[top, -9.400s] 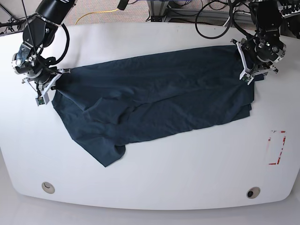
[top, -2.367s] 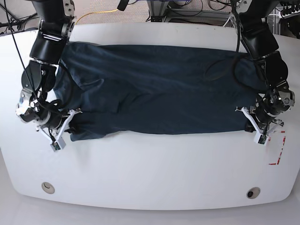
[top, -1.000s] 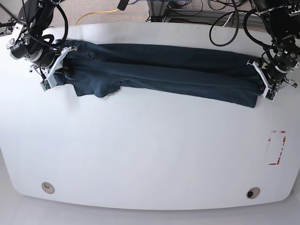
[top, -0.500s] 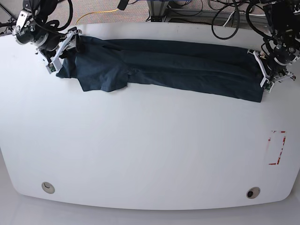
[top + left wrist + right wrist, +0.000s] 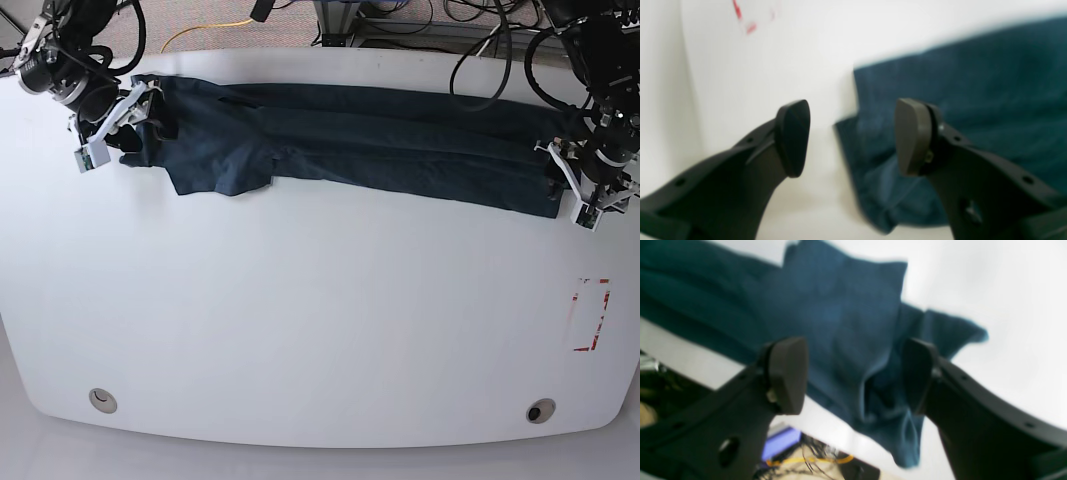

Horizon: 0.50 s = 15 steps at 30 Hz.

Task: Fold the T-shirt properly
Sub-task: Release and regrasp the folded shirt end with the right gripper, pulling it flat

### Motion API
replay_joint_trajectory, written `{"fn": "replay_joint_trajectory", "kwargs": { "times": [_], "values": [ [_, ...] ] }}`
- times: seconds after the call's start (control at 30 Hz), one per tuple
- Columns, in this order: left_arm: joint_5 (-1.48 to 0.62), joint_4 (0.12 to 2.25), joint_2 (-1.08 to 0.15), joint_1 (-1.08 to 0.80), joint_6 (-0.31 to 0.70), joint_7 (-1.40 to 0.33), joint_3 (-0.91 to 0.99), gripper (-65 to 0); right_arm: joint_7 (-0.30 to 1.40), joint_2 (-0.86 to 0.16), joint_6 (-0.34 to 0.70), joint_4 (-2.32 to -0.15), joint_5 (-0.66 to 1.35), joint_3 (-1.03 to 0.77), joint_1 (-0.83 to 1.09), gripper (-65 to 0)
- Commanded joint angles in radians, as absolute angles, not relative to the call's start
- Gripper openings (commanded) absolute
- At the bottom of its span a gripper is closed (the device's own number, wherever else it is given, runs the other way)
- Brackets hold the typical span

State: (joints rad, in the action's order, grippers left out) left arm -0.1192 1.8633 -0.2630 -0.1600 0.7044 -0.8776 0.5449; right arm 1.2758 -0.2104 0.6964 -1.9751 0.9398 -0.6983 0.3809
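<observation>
The dark navy T-shirt [image 5: 380, 135] lies as a long, narrow folded band across the far half of the white table [image 5: 320, 320]. My left gripper [image 5: 572, 190] hovers at the band's right end. In the left wrist view it [image 5: 851, 136] is open, with the cloth's edge [image 5: 973, 83] lying under one finger and bare table under the other. My right gripper [image 5: 125, 125] is over the band's left end, where a sleeve flap sticks out toward the front. Seen from the right wrist, it [image 5: 853, 373] is open above rumpled cloth [image 5: 840, 306], holding nothing.
A red rectangle mark [image 5: 591, 314] is on the table at the right, also visible as red marks [image 5: 740, 13] from the left wrist. Two round holes [image 5: 102, 400] [image 5: 540, 411] sit near the front edge. Cables [image 5: 470, 40] hang behind the far edge.
Both grippers have opened and let go of the T-shirt's ends. The band now rests flat on the table, and the left arm has drawn slightly toward the front.
</observation>
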Motion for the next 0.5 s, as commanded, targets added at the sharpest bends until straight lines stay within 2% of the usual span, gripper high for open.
{"fn": "replay_joint_trajectory", "kwargs": {
  "times": [0.0,0.07,0.17,0.23,0.47],
  "values": [
    [-0.119,1.825,-0.251,-0.120,0.698,-0.898,0.564,-28.3,1.259,-0.179,0.698,-1.988,0.920,-0.644,0.344,-31.7],
    [-0.119,1.781,-0.239,-0.105,0.698,-0.900,0.562,-28.3,1.259,-0.170,0.698,-1.986,0.877,-0.604,0.323,-36.5],
    [-0.120,1.699,-0.229,-0.104,0.698,-0.900,0.570,-28.3,1.254,-0.117,0.698,-1.986,0.776,-0.545,0.314,-47.9],
    [-0.120,1.643,-0.232,-0.104,0.698,-0.900,0.573,-28.3,1.250,-0.099,0.698,-1.969,0.697,-0.539,0.305,-52.5],
    [-0.120,1.549,-0.234,-0.128,0.698,-0.900,0.621,-28.5,1.201,-0.113,0.698,-1.810,0.437,-0.490,0.214,-52.0]
  ]
}}
